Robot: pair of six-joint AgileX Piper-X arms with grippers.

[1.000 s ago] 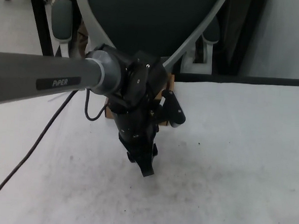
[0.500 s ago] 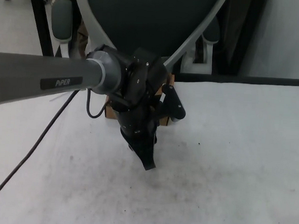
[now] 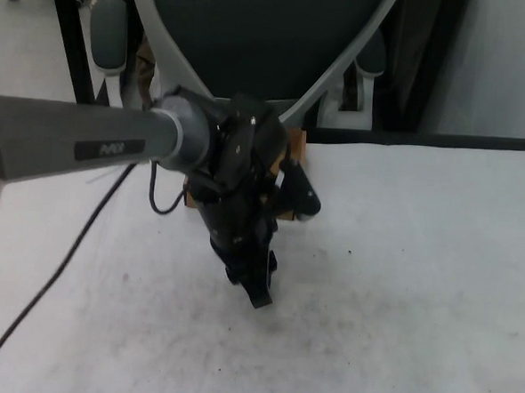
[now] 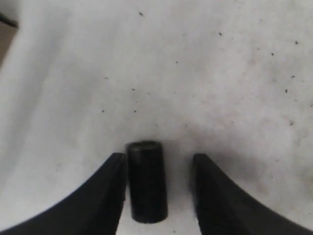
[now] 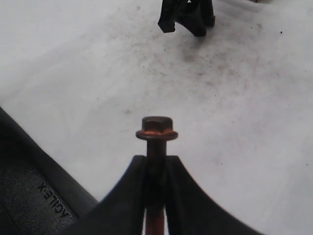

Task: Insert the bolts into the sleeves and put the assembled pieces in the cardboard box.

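A short black sleeve [image 4: 145, 181] lies on the white bench between the fingers of my left gripper [image 4: 157, 157]. That gripper is open: one finger [image 4: 111, 193] touches the sleeve and a gap separates it from the other. Seen from above, the left gripper [image 3: 258, 294] points down at the bench just in front of the cardboard box [image 3: 295, 148], which the arm mostly hides. My right gripper [image 5: 156, 161] is shut on the shank of a copper-coloured bolt [image 5: 156, 131], whose flanged head sticks out past the fingertips. It is held above the bench, facing the left gripper [image 5: 188, 17] farther off.
The left arm's grey link [image 3: 69, 145] crosses the bench from the left, with a black cable [image 3: 52, 282] trailing below it. An office chair [image 3: 254, 36] stands behind the bench's far edge. White bench surface [image 3: 418, 277] stretches to the right.
The left gripper's tip rose slightly, then dropped back to about the same spot. The wrist turned a little.
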